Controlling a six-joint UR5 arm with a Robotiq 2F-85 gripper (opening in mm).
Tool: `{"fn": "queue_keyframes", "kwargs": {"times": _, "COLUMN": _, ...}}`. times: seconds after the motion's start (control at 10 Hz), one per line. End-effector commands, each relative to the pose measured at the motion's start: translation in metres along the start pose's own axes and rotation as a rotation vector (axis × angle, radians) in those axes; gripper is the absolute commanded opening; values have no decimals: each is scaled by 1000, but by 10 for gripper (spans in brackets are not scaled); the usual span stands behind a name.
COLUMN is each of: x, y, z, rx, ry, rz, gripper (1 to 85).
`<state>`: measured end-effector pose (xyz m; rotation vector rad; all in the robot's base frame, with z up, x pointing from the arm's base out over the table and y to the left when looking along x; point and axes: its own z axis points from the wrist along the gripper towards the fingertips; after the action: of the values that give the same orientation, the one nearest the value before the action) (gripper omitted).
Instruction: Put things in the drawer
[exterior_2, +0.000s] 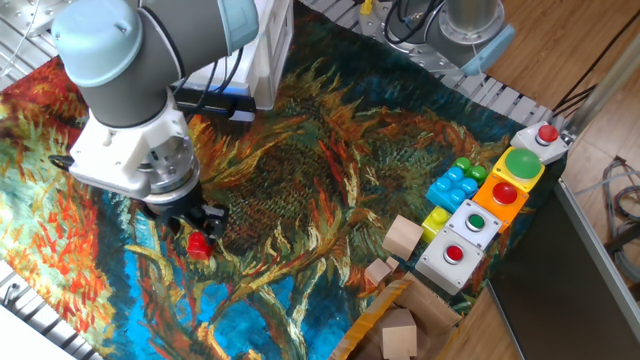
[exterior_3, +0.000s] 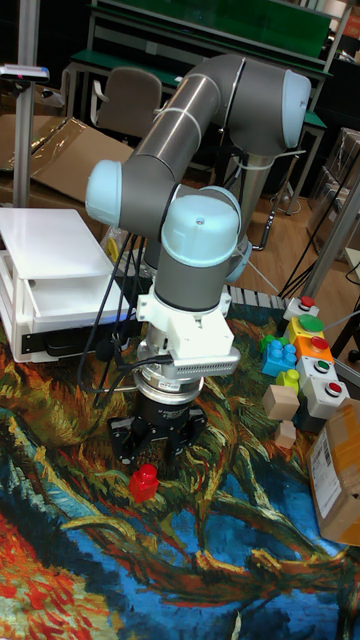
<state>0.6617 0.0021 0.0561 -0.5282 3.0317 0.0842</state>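
Note:
A small red block (exterior_2: 198, 244) (exterior_3: 144, 484) lies on the painted cloth at the front left. My gripper (exterior_2: 195, 232) (exterior_3: 155, 468) stands right over it, pointing down, its fingertips above the block. The fingers do not touch or hold the block. The white cabinet (exterior_3: 55, 245) stands at the back left, its shallow white drawer (exterior_3: 75, 300) pulled out toward the cloth. In the fixed view the arm covers most of the cabinet (exterior_2: 268, 50).
Two pale wooden cubes (exterior_2: 403, 238) (exterior_2: 378, 271) lie at the right. A brown cardboard box (exterior_2: 400, 330) holding another cube sits at the front right. Button boxes (exterior_2: 480, 225), blue bricks (exterior_2: 453, 185) and a yellow brick (exterior_2: 436, 220) line the right edge.

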Motion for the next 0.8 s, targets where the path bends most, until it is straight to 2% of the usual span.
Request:
{"fn": "queue_keyframes", "kwargs": {"times": 0.0, "x": -3, "y": -4, "z": 7, "rx": 8, "ry": -10, "rz": 46, "gripper": 550}}
{"fn": "queue_keyframes", "kwargs": {"times": 0.3, "x": -2, "y": 3, "z": 12, "rx": -14, "ry": -11, "rz": 64, "gripper": 550}}
{"fn": "queue_keyframes", "kwargs": {"times": 0.5, "x": -7, "y": 2, "z": 12, "rx": -10, "ry": -30, "rz": 63, "gripper": 550}}
{"fn": "queue_keyframes", "kwargs": {"times": 0.6, "x": -9, "y": 3, "z": 12, "rx": -15, "ry": -37, "rz": 37, "gripper": 550}}
{"fn": "queue_keyframes", "kwargs": {"times": 0.7, "x": -10, "y": 1, "z": 15, "rx": -3, "ry": -41, "rz": 7, "gripper": 550}}
